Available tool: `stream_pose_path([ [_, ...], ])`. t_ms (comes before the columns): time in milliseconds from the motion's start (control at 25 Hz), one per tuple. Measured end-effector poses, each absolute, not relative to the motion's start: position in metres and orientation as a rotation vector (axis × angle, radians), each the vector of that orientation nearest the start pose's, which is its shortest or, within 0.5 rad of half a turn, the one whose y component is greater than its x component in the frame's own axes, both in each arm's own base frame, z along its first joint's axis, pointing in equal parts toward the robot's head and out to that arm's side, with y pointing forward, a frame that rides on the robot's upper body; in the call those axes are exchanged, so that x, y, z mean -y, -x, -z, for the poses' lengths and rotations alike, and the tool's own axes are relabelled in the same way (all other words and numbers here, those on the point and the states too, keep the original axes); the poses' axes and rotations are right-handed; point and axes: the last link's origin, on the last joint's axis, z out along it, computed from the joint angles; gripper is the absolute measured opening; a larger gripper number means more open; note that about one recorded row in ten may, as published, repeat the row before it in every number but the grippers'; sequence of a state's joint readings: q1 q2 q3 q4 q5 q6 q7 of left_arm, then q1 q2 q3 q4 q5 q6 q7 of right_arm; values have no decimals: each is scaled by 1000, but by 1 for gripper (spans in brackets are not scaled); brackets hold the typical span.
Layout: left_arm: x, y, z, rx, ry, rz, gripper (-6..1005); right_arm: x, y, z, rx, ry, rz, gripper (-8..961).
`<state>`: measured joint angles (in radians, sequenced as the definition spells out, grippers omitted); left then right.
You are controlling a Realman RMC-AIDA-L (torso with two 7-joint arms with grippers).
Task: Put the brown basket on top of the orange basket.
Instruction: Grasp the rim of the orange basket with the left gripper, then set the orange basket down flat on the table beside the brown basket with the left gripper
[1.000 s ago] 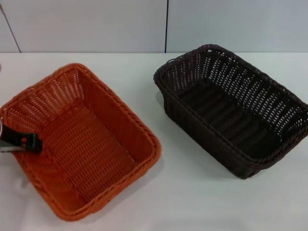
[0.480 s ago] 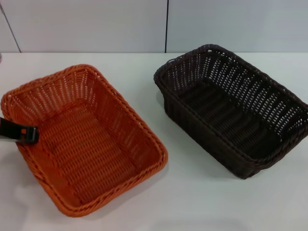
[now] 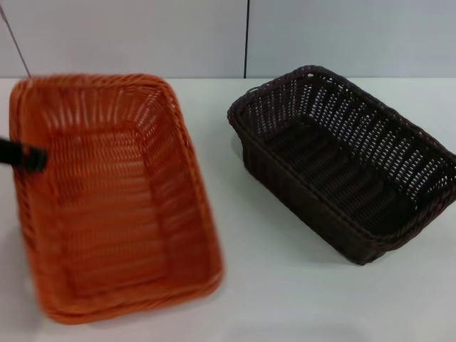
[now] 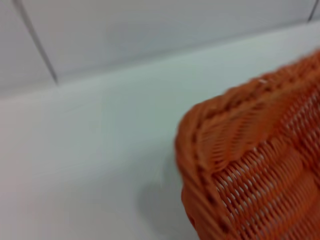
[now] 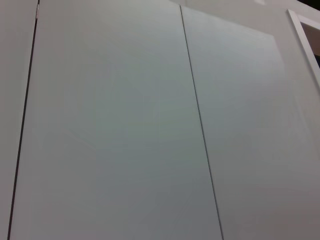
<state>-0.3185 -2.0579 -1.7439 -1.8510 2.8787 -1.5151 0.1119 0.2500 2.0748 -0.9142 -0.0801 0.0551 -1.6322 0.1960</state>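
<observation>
White table (image 3: pixel 285 299), pale panel wall (image 3: pixel 142 35); left hand (image 3: pixel 28 158) pinching orange basket (image 3: pixel 121 206) rim, brown basket (image 3: pixel 342 164) apart.

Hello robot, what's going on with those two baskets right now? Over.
Left gripper at orange basket left rim, basket mid-swing. Right gripper out of view. Brown basket resting on table, not stacked. Nothing between them.

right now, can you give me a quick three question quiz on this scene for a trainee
1. True or false: the brown basket already sits on top of the orange basket.
2. Which gripper is at the orange basket's rim? A) left B) right
3. Fill in: both baskets hold ____.

Key:
1. False; the two stand apart on the table.
2. A; the left gripper is at the rim on the robot's left, and the right gripper is out of view.
3. Nothing.
</observation>
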Motion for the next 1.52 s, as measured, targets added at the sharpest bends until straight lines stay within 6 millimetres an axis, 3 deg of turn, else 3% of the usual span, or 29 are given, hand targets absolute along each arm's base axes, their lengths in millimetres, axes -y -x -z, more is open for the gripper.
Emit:
stream_pose_path([
  [80, -333, 182, -108, 1001, 1970, -286, 250, -227, -395, -116, -324, 845, -696, 710],
  [240, -336, 166, -116, 881, 2038, -336, 205, -227, -395, -117, -321, 841, -698, 710],
  [640, -337, 112, -109, 516, 2340, -418, 167, -224, -394, -118, -309, 826, -701, 710],
  [680, -338, 102, -105, 452, 2384, -429, 165, -224, -394, -118, -304, 825, -703, 710],
  [1040, -337, 71, -83, 235, 2522, -530, 163, -218, -395, -117, -304, 821, -699, 710],
  [1160, -337, 69, -82, 219, 2536, -537, 164, -217, -396, -115, -311, 822, -696, 710],
  [1320, -327, 59, -57, 80, 2660, -647, 164, -216, -396, -114, -317, 823, -693, 711],
  [1520, -323, 55, -44, 31, 2708, -682, 165, -216, -396, -114, -318, 823, -692, 711],
])
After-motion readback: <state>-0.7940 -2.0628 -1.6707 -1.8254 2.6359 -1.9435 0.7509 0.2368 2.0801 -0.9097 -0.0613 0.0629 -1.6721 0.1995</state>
